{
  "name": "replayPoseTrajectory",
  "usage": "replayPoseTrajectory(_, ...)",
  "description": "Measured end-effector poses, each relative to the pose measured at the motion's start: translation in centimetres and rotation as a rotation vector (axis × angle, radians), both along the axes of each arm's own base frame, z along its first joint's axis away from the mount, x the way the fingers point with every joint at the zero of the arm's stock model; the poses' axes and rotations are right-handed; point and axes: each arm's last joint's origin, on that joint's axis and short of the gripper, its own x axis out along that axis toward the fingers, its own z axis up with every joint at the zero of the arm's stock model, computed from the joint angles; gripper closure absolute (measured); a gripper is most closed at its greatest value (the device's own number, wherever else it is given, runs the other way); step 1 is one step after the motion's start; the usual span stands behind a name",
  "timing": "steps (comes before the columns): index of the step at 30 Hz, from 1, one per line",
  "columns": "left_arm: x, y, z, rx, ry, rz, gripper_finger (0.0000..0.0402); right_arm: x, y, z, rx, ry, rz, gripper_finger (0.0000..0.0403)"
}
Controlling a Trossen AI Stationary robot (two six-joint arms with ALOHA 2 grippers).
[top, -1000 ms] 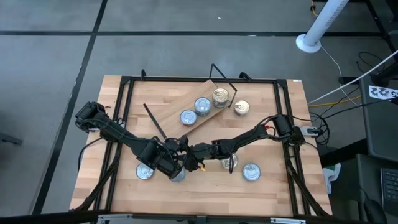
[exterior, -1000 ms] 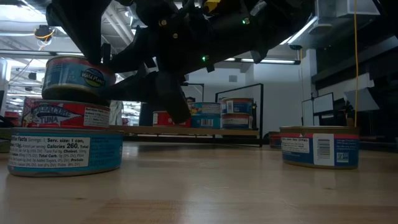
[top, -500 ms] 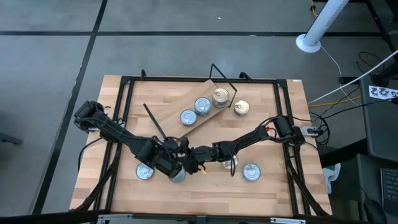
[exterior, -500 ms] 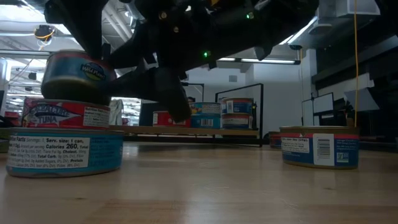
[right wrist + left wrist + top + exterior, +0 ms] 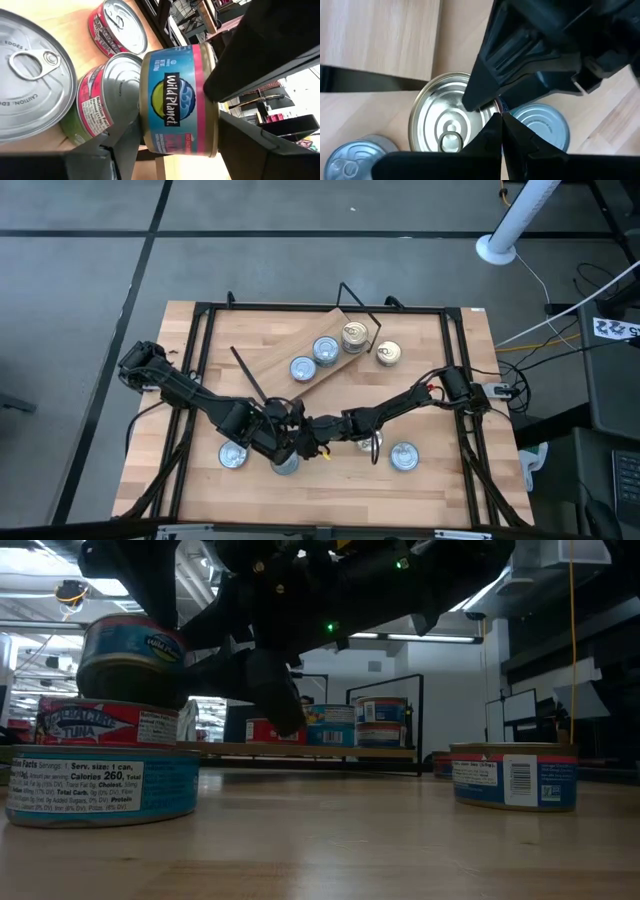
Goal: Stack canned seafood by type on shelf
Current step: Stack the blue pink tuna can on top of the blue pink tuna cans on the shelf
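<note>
Over the table (image 5: 440,480), right claw (image 5: 300,445) grips a raised tin (image 5: 130,660).

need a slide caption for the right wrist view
Right gripper holds a blue-and-pink labelled tin sideways above red-labelled tins on the wooden table.

Shiny metal tins (image 5: 30,80) with glossy paper labels sit on a smooth, pale wooden tabletop (image 5: 400,840).

The shelf (image 5: 290,352) lies at the table's (image 5: 440,490) far middle with three piles of tins (image 5: 327,350) on it, another tin (image 5: 388,353) just right. Both grippers meet near centre, tins (image 5: 403,457) around them.
</note>
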Motion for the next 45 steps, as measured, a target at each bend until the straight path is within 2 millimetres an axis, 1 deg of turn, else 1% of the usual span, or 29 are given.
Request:
replayPoseTrajectory(4,0.3,-0.2,0.1,-0.007,-0.026,-0.027,0.0401,0.0,0.0,-0.1,-0.004,0.014,0.000,0.0167)
replayPoseTrajectory(11,0.5,-0.3,0.1,-0.011,-0.031,-0.069,0.0401,-0.1,0.0,-0.2,-0.007,0.017,0.001,0.0226)
replayPoseTrajectory(15,0.5,-0.3,0.1,-0.021,-0.032,-0.074,0.0392,-0.1,0.0,-0.2,-0.007,0.021,0.001,0.0227)
replayPoseTrajectory(18,0.7,-0.4,0.2,-0.035,-0.047,-0.079,0.0369,-0.1,0.0,-0.3,-0.010,0.029,0.002,0.0223)
replayPoseTrajectory(21,0.7,-0.4,0.2,-0.072,-0.038,-0.086,0.0335,-0.2,0.1,-0.3,-0.017,0.039,-0.005,0.0214)
replayPoseTrajectory(24,0.8,-0.2,0.3,-0.141,-0.020,-0.088,0.0302,-0.4,0.5,-0.4,-0.045,0.047,-0.050,0.0218)
replayPoseTrajectory(28,0.8,0.4,1.0,-0.224,-0.022,-0.088,0.0280,-0.9,1.4,-0.5,-0.131,0.059,-0.112,0.0225)
replayPoseTrajectory(33,0.5,0.9,2.5,-0.253,-0.096,-0.123,0.0283,-1.6,2.6,-0.8,-0.270,0.089,-0.173,0.0224)
replayPoseTrajectory(37,0.0,1.5,3.7,-0.249,-0.150,-0.125,0.0296,-1.8,3.0,-0.6,-0.308,0.089,-0.194,0.0224)
replayPoseTrajectory(40,-0.3,1.7,4.3,-0.237,-0.176,-0.131,0.0305,-1.9,2.9,0.2,-0.330,0.085,-0.215,0.0224)
replayPoseTrajectory(45,-0.5,1.9,4.8,-0.207,-0.204,-0.163,0.0315,-2.5,2.8,2.0,-0.355,0.074,-0.281,0.0224)
